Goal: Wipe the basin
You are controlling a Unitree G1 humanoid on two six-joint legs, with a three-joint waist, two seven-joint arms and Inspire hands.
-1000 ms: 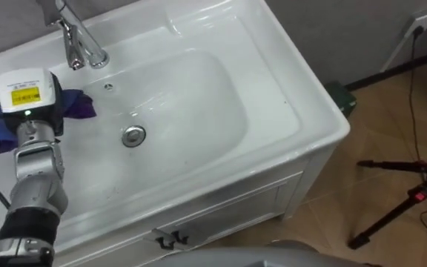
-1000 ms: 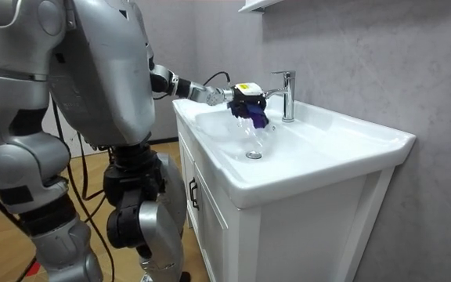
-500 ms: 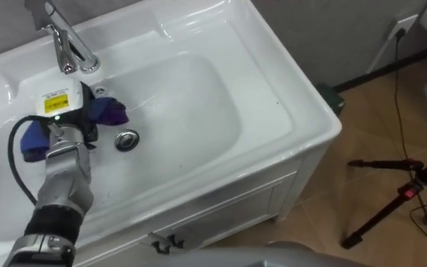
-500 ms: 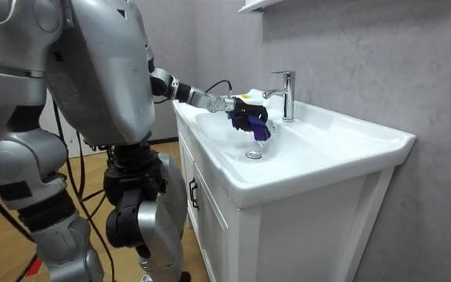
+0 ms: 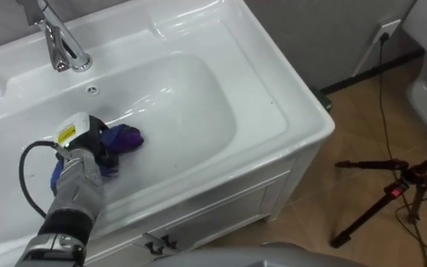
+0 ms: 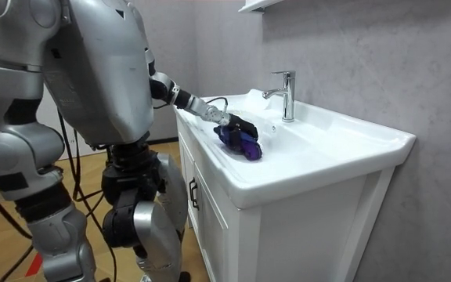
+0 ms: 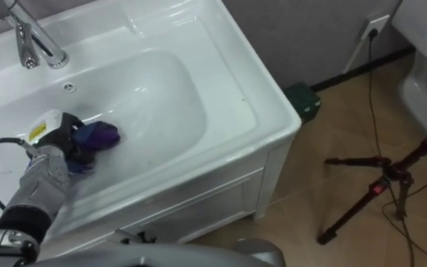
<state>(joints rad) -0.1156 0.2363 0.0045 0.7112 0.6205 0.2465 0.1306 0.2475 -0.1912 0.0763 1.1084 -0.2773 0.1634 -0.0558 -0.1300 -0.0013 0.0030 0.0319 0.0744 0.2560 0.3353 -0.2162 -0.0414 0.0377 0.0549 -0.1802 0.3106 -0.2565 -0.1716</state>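
Cloth (image 5: 126,138), purple and blue, sits bunched on the floor of the white basin (image 5: 199,93), toward its front left and well apart from the faucet (image 5: 59,44) at the back rim. Left hand (image 5: 86,147) reaches down into the bowl, fingers curled onto the cloth, holding it against the porcelain. Robot stands close at the front of the cabinet (image 6: 214,227).
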